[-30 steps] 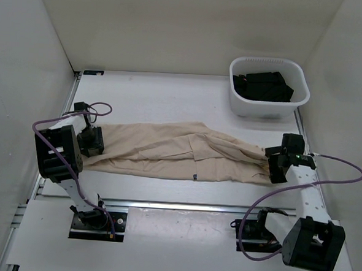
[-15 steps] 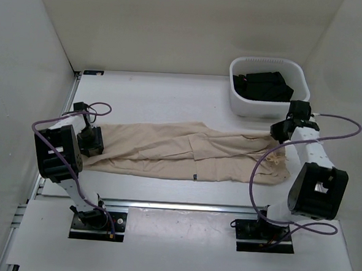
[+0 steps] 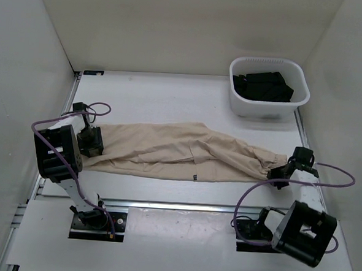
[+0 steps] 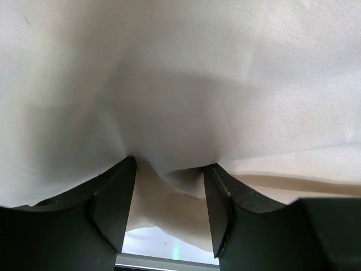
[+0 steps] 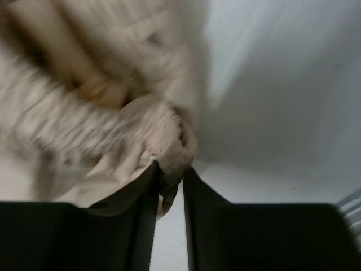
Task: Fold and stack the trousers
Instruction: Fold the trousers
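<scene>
The beige trousers (image 3: 168,150) lie stretched left to right across the table. At their left end my left gripper (image 3: 93,143) stands low. In the left wrist view its jaws stand partly apart, and a fold of the trousers (image 4: 180,84) lies under and between the gripper's tips (image 4: 169,169). My right gripper (image 3: 280,173) is at the right end, shut on the gathered elastic waistband (image 5: 169,141). In the right wrist view the gripper (image 5: 171,169) has its jaws nearly together with cloth pinched between them.
A white tub (image 3: 267,107) holding folded black garments (image 3: 262,85) stands at the back right. White walls close the table in on the left, back and right. A metal rail (image 3: 183,206) runs along the near edge.
My right gripper has swung from beside the tub to the near right and closed on the waistband, which is now bunched and pulled rightward. The left gripper has stayed put.
</scene>
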